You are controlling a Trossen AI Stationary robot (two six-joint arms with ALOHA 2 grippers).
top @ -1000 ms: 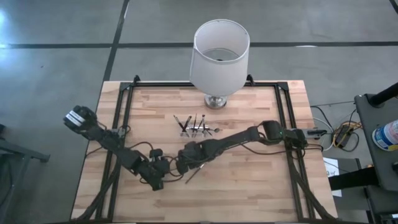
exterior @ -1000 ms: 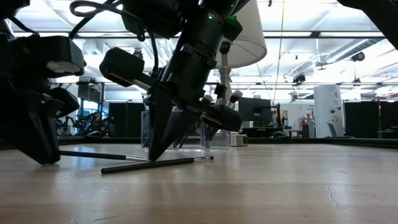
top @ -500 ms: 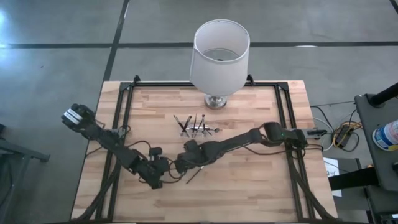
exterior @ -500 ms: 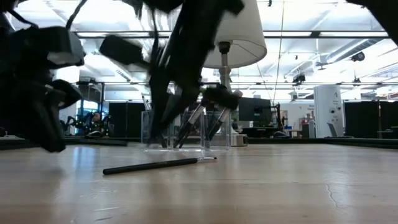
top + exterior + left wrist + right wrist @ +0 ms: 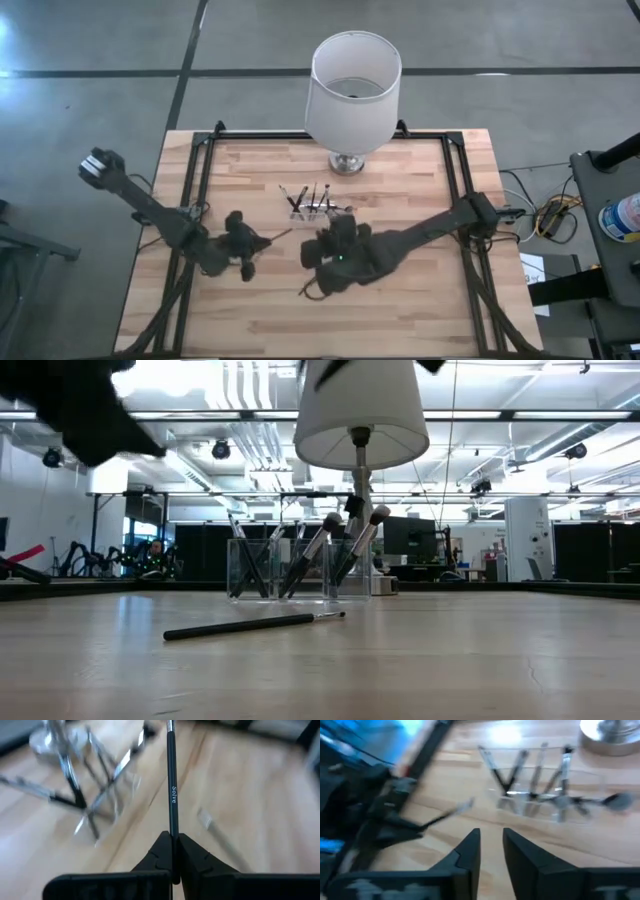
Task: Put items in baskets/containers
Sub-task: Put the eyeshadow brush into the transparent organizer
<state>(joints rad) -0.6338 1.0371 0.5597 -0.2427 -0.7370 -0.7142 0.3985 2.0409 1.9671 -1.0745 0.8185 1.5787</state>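
Note:
A clear holder (image 5: 318, 208) (image 5: 298, 568) stands mid-table with several dark brushes leaning in it. My left gripper (image 5: 250, 245) hangs above the table to the holder's near left, shut on a black brush (image 5: 172, 795). My right gripper (image 5: 491, 845) (image 5: 335, 245) hovers just near of the holder, open, with nothing between its fingers. One more dark brush (image 5: 250, 625) (image 5: 310, 288) lies flat on the wood under the right arm. My left gripper pinches the black brush's handle (image 5: 173, 827) between its two fingertips. The handle runs on forward out of the fingers, in line with them, toward the holder. The brush is lifted clear of the table and slants a little downward.
A white lampshade (image 5: 352, 85) on a metal base (image 5: 348, 162) stands at the table's far edge, right behind the holder. Black frame rails (image 5: 200, 170) run along the left and right sides. Bare wood lies toward the near edge.
Both grippers have risen from the table. My left gripper has lifted its brush clear and gone toward the far edge, tipping closer to level. My right gripper has gone up and toward the holder. The brush lying on the table has stayed where it was.

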